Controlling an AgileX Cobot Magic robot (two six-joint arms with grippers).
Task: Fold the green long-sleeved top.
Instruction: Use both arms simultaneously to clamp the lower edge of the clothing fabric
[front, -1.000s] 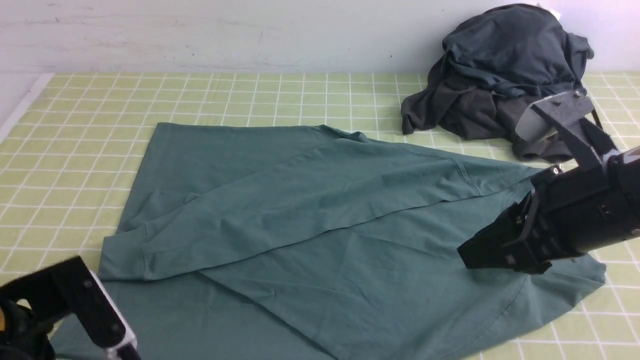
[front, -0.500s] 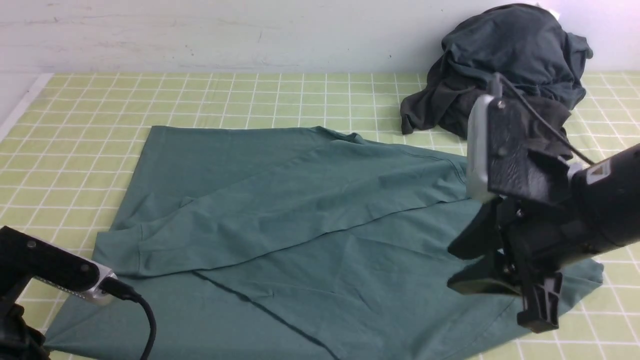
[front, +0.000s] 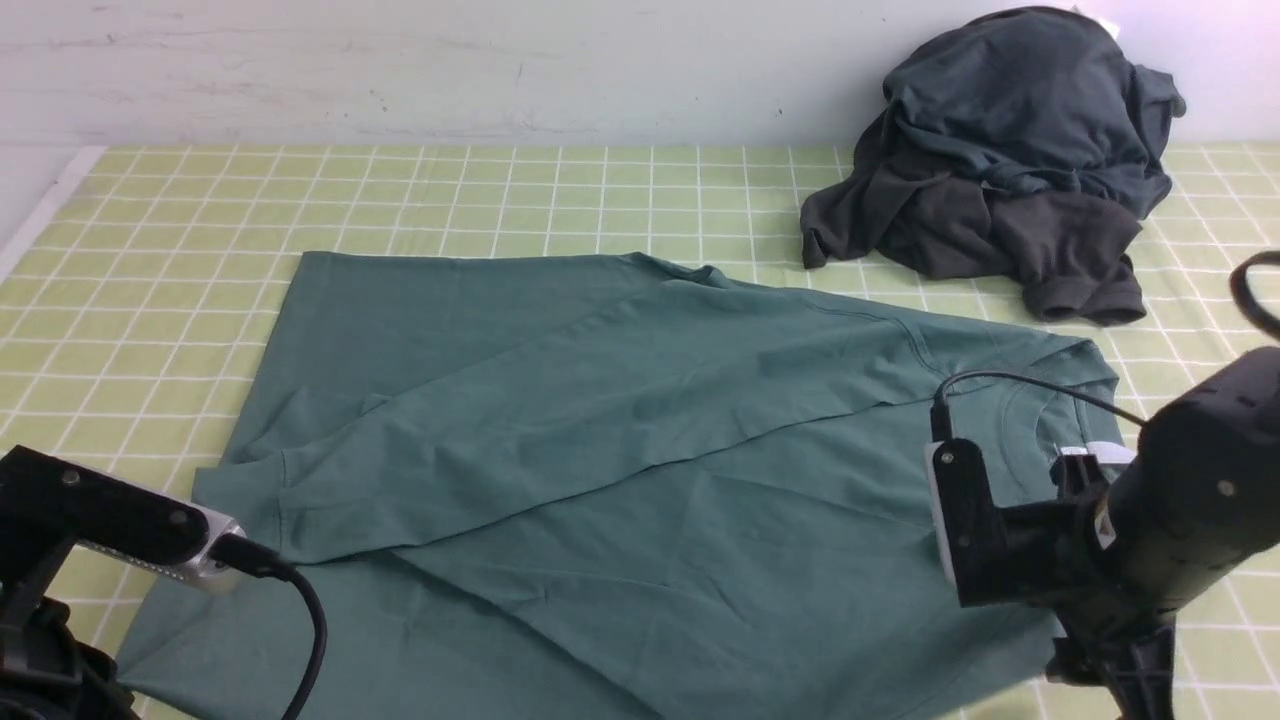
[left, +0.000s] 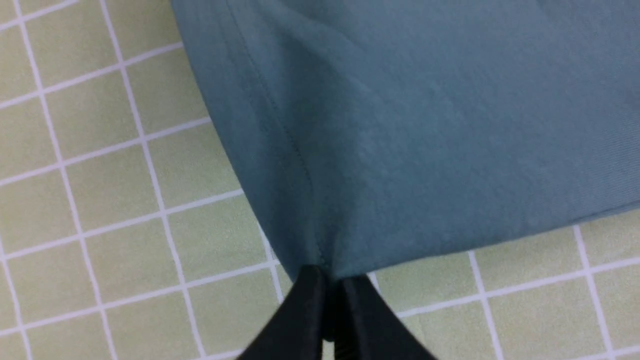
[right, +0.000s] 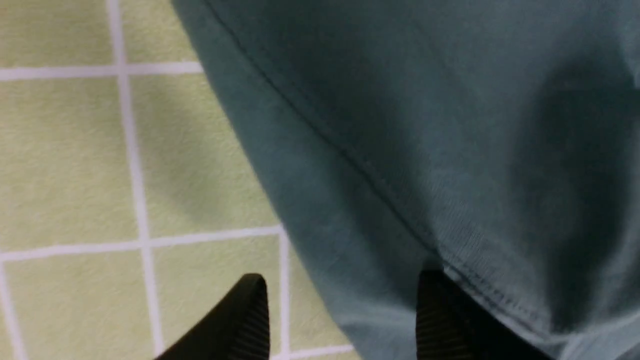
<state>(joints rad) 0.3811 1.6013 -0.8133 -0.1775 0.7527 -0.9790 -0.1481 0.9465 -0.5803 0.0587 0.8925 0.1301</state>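
Pinching the near-left corner of the green long-sleeved top (front: 620, 420), the left end effector (left: 327, 285) is closed; the right end effector (right: 341, 282) stands open astride the near-right edge.

A robot test bench: pale green white-gridded table cover (front: 600, 190) against a plain white wall (front: 400, 60). Crumpled dark grey garments (front: 1000, 150) lie heaped beyond the right gripper (right: 340, 315).

Plain teal-green top (front: 640, 420); yellow-green table cover (front: 400, 190), white grid lines; slate-grey, charcoal garment heap (front: 1010, 150).
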